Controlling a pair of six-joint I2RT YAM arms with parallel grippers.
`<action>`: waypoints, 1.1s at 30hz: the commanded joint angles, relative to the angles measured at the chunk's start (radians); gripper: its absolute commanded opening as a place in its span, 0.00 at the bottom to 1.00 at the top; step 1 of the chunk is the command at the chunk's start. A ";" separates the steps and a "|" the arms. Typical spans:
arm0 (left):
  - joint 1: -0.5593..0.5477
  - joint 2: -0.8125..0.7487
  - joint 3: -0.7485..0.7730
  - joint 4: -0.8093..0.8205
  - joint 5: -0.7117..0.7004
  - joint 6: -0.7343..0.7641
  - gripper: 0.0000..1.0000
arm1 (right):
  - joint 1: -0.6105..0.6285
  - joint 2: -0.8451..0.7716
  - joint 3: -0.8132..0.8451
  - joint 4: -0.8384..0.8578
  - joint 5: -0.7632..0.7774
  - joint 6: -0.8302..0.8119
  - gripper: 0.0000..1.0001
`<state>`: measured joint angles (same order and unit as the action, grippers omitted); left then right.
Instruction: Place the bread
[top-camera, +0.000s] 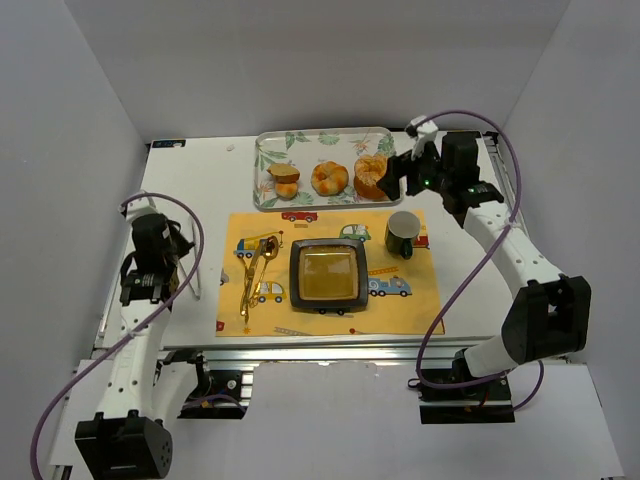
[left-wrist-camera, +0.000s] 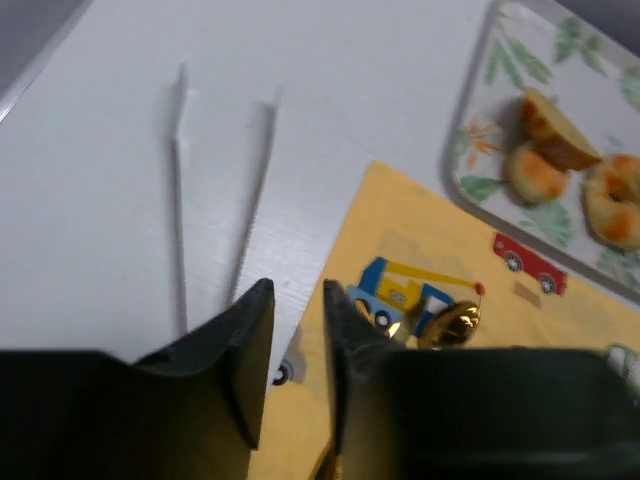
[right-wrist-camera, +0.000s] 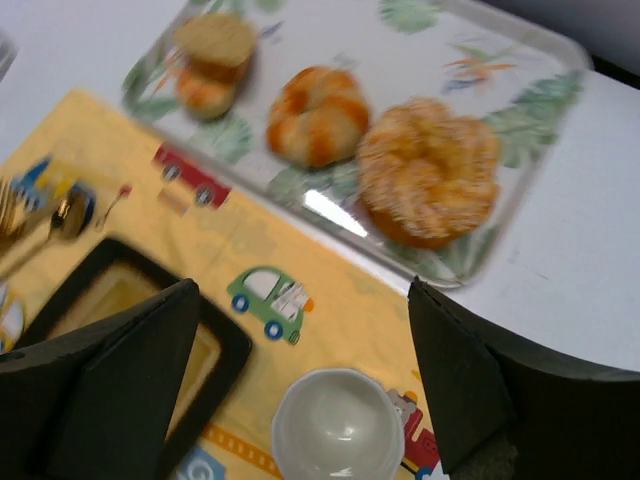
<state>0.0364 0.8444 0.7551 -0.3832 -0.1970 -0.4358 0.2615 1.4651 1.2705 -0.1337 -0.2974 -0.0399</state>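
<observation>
The bread (top-camera: 283, 173) is a small tan slice with a brown crust. It leans on a small round bun (top-camera: 287, 189) at the left end of the leaf-patterned tray (top-camera: 262, 150). The right wrist view shows the bread (right-wrist-camera: 215, 40) far off at the upper left, and the left wrist view shows the bread (left-wrist-camera: 555, 135) at the upper right. My right gripper (top-camera: 400, 175) hovers by the tray's right end, wide open and empty (right-wrist-camera: 305, 310). My left gripper (top-camera: 150, 285) hovers at the table's left side; its jaws (left-wrist-camera: 298, 290) stand a narrow gap apart with nothing between them.
On the tray also lie a knotted roll (top-camera: 329, 178) and a ring-shaped glazed pastry (top-camera: 371, 176). A yellow placemat (top-camera: 420, 290) carries a black square plate (top-camera: 328, 273), a green mug (top-camera: 403, 233) and gold cutlery (top-camera: 255, 270). White walls enclose the table.
</observation>
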 joint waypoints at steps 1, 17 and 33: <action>0.046 -0.009 -0.040 -0.117 -0.082 -0.006 0.00 | -0.013 -0.055 -0.063 -0.036 -0.350 -0.266 0.86; 0.158 0.637 0.092 0.004 0.039 0.238 0.91 | -0.016 -0.048 -0.086 -0.061 -0.668 -0.473 0.89; 0.171 0.797 0.032 0.205 0.180 0.282 0.22 | -0.065 -0.066 -0.102 -0.038 -0.655 -0.437 0.89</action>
<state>0.2035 1.6463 0.8413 -0.1688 -0.0772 -0.1440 0.2165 1.4166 1.1507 -0.2073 -0.9390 -0.4911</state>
